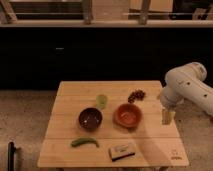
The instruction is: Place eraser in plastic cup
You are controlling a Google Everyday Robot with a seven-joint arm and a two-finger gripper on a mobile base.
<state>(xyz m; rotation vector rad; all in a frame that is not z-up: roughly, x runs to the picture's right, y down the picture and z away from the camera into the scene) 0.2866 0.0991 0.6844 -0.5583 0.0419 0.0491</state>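
Observation:
The eraser point(122, 150), a flat block with a pale tan top over a dark base, lies near the front edge of the wooden table point(70, 107). The plastic cup point(102, 101), small and translucent light green, stands upright behind the dark brown bowl point(90, 119). My gripper point(167, 117) hangs from the white arm point(187, 87) over the table's right edge, right of the orange bowl point(128, 115), far from the eraser and the cup. It holds nothing that I can see.
A green curved pepper point(84, 142) lies left of the eraser. A cluster of dark red grapes point(136, 95) sits behind the orange bowl. A dark counter wall runs behind the table. Speckled floor surrounds it. A black object point(11, 156) stands at bottom left.

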